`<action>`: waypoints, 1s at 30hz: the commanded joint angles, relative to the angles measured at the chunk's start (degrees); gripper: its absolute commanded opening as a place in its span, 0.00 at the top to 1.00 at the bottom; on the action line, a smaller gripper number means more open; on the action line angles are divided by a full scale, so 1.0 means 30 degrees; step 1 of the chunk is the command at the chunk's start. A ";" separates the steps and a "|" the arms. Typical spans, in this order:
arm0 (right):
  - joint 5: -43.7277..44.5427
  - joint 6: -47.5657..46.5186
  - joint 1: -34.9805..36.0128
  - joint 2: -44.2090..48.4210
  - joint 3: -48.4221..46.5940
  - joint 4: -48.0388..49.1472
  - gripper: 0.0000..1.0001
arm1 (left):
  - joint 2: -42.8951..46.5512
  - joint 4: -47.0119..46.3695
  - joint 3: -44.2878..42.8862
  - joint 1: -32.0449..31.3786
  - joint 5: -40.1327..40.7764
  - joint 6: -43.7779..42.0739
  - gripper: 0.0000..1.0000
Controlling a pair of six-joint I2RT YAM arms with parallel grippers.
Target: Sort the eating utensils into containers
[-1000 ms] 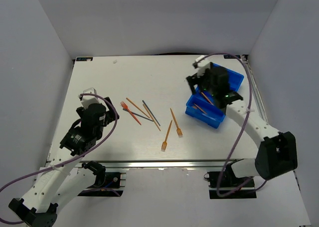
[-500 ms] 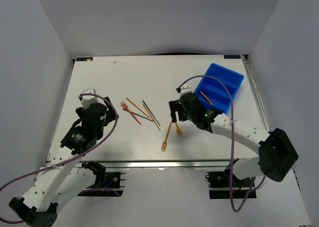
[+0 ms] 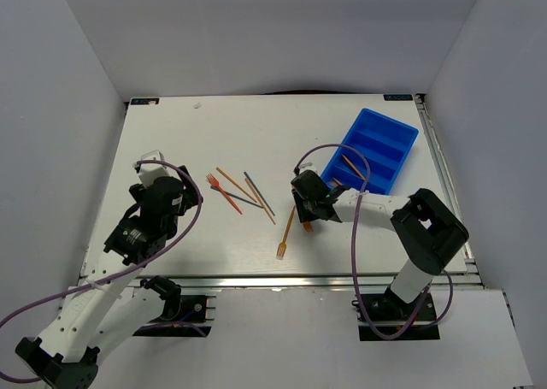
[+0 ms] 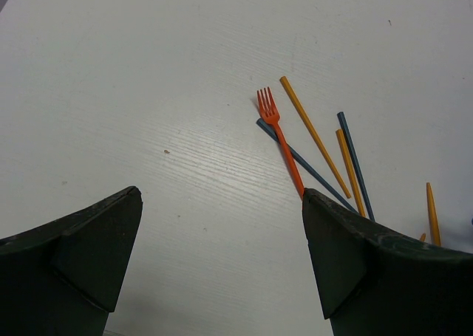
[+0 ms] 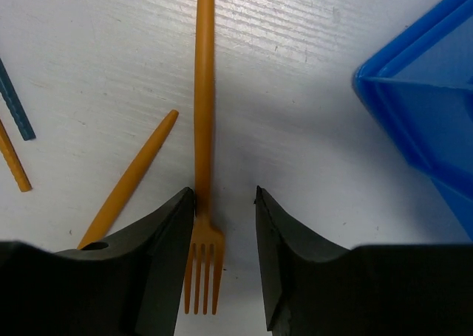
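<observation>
R gripper [image 5: 224,203], fingers slightly apart, straddles orange fork [image 5: 204,92]; 2nd orange fork [image 3: 287,226] just beside. L gripper [image 4: 222,196] gapes wide, empty. Nearby: 1 red fork [image 4: 284,148], 4 sticks [image 4: 314,136].

A white, faintly grained table [image 3: 239,132] stands boxed in by plain pale grey walls [image 3: 256,30] at the back and on both sides, with a metal rail [image 3: 256,279] along its near edge, under soft, even light that casts only faint shadows.
</observation>
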State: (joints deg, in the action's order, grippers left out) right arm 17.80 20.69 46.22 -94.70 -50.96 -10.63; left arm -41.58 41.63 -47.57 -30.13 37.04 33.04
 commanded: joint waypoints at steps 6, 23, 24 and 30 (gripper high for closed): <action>-0.0427 0.0136 0.0093 -0.1188 -0.1090 0.0175 0.70 | -0.0026 0.0070 -0.0081 -0.0064 0.0223 0.0091 0.02; -0.3092 -0.5864 -0.1657 0.3966 -0.2990 0.0529 1.00 | 0.0530 0.0099 -0.0051 -0.0064 0.0194 0.0121 0.02; -0.3121 -0.7176 -0.2187 0.4112 -0.3342 0.0353 1.00 | 0.0560 0.0041 -0.0051 -0.0064 0.0194 0.0063 0.02; -0.3827 -1.4770 -0.7546 0.3209 -0.4692 0.1023 1.00 | 0.0853 -0.0106 0.0008 -0.0064 -0.0041 -0.0026 0.02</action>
State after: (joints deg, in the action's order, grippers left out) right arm 6.35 -8.84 29.30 -83.64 -63.61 -8.38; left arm -39.81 41.58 -47.57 -30.13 37.01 33.01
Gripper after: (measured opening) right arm 0.046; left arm 0.981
